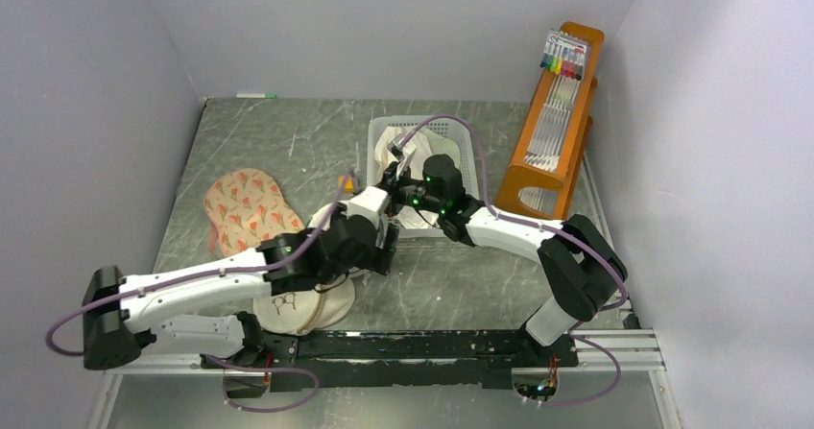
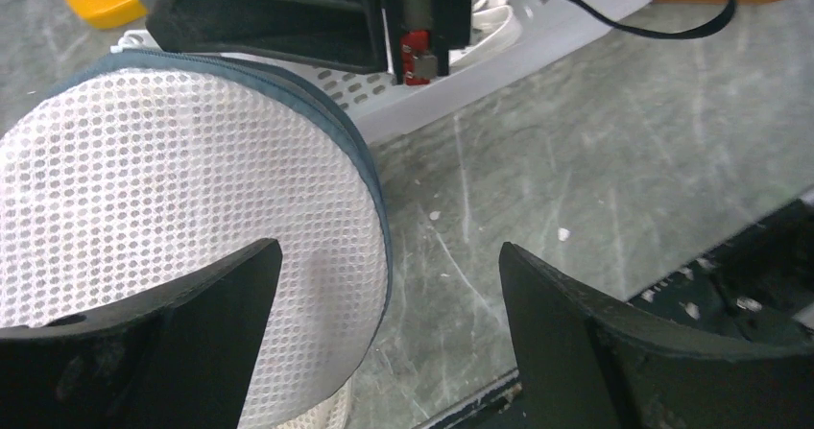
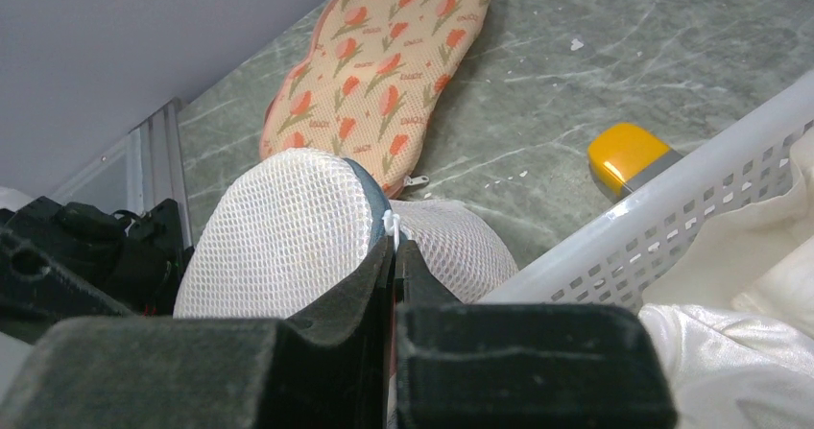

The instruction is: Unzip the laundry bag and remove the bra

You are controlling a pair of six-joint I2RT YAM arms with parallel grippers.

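Note:
The laundry bag (image 2: 182,208) is a white mesh drum with a grey-blue zipper band, lying on the table against the front of the white basket (image 2: 422,98). My right gripper (image 3: 393,247) is shut on the bag's small white zipper pull (image 3: 391,226) at the top of the band, and it also shows in the left wrist view (image 2: 288,16). My left gripper (image 2: 389,249) is open, with one finger (image 2: 192,323) over the bag's round face and the bag's rim between the jaws. In the top view both grippers, left (image 1: 384,235) and right (image 1: 396,183), meet at the basket's front, hiding the bag. The bra's pink cups are not in view.
The flower-patterned pad (image 1: 245,208) lies to the left and the beige round pouch (image 1: 302,304) sits near the left arm. The basket (image 1: 470,160) holds pale garments (image 3: 739,352). A yellow object (image 3: 626,153) lies beside it and a thin black cable from my right gripper hangs over its rim. An orange rack (image 1: 557,122) stands at the back right.

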